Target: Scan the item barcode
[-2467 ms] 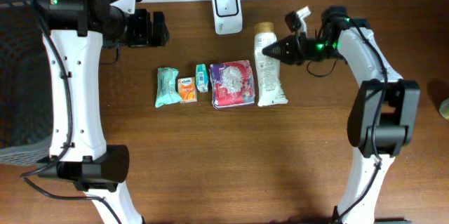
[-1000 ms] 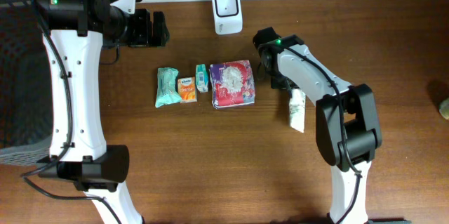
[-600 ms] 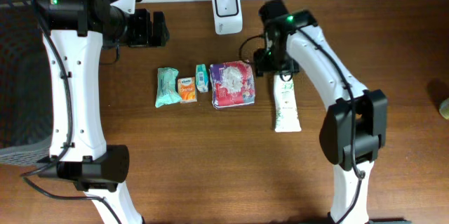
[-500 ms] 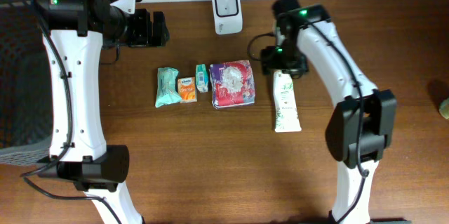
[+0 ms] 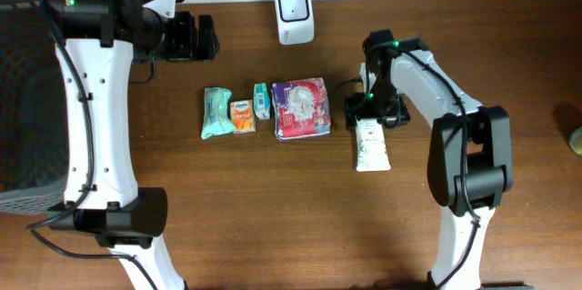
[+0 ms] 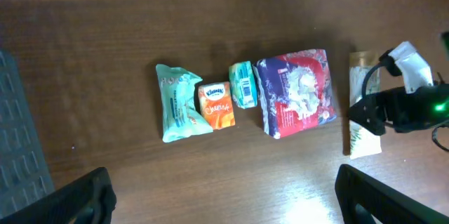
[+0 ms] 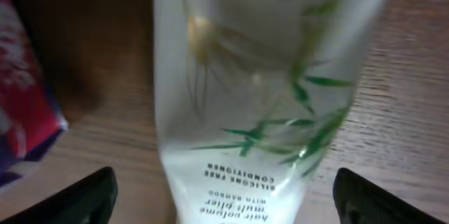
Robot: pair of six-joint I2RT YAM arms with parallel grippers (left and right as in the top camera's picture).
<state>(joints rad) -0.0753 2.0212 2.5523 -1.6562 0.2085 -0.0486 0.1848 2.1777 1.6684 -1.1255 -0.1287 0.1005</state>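
The white tube (image 5: 371, 147) is seen lying flat beside the purple pack (image 5: 301, 106). The right gripper (image 5: 372, 114) is held above its middle, spread wide and empty; the left gripper (image 5: 202, 38) is also spread wide

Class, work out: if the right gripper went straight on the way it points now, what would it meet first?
Probably the white tube, lying on the table straight ahead of the right gripper, between its open fingers; depth is unclear.

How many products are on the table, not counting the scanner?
5: teal pack, orange pack, small green pack and red pouch in a row; white tube rightmost, under the right gripper.
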